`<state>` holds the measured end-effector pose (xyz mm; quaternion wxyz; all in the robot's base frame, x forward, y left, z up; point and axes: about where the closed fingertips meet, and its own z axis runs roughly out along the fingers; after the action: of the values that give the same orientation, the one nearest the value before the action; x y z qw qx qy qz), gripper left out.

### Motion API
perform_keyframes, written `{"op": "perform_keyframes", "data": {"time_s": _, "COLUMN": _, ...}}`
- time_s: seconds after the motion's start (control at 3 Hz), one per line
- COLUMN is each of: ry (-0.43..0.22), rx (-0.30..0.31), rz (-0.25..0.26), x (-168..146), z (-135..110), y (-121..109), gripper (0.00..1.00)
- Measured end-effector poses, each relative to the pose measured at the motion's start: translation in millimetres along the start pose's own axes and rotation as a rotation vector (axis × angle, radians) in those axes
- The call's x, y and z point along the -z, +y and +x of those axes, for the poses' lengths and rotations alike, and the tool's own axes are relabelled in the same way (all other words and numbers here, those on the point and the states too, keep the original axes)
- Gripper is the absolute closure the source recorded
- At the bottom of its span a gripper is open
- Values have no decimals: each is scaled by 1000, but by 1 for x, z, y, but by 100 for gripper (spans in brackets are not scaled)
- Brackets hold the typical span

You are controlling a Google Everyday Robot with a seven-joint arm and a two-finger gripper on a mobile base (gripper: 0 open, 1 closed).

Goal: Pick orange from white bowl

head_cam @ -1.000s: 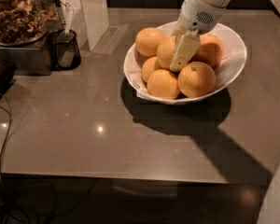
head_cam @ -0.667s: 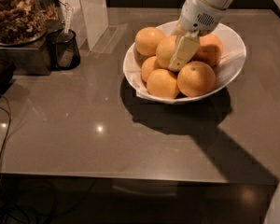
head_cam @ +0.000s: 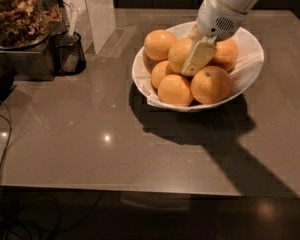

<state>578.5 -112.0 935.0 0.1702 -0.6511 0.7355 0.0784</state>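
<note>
The white bowl (head_cam: 250, 66) stands at the back right of the grey counter and holds several oranges. My gripper (head_cam: 195, 66) reaches down from the upper right into the middle of the bowl and rests against the central orange (head_cam: 179, 51). Other oranges lie around it: one at the back left (head_cam: 159, 44), one at the back right (head_cam: 226, 54), two at the front left (head_cam: 175, 90), and one at the front right with a stem dot (head_cam: 210, 85). The white arm hides part of the bowl's far rim.
A small black mesh cup (head_cam: 67, 53) stands at the left. Behind it is a glass jar of brown snacks (head_cam: 17, 14) on a metal box. A white upright panel (head_cam: 97, 14) stands at the back. Cables (head_cam: 2, 134) hang at the left edge.
</note>
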Motion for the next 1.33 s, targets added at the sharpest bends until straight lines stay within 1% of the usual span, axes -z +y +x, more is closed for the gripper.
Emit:
{"op": "perform_keyframes", "data": {"time_s": 0.33, "ry": 0, "rx": 0, "rz": 0, "x": -1, "z": -2, "y": 0, "gripper": 100}}
{"op": "perform_keyframes", "data": {"time_s": 0.67, "ry": -16, "rx": 15, "rz": 21, "x": 5, "z": -4, "y": 4, "gripper": 100}}
{"op": "perform_keyframes", "data": {"time_s": 1.0, "ry": -16, "rx": 16, "rz": 21, "x": 5, "z": -4, "y": 4, "gripper": 100}}
{"op": "perform_keyframes", "data": {"time_s": 1.33, "ry": -95, "rx": 82, "rz": 109, "x": 43, "z": -19, "y": 16, "gripper": 100}}
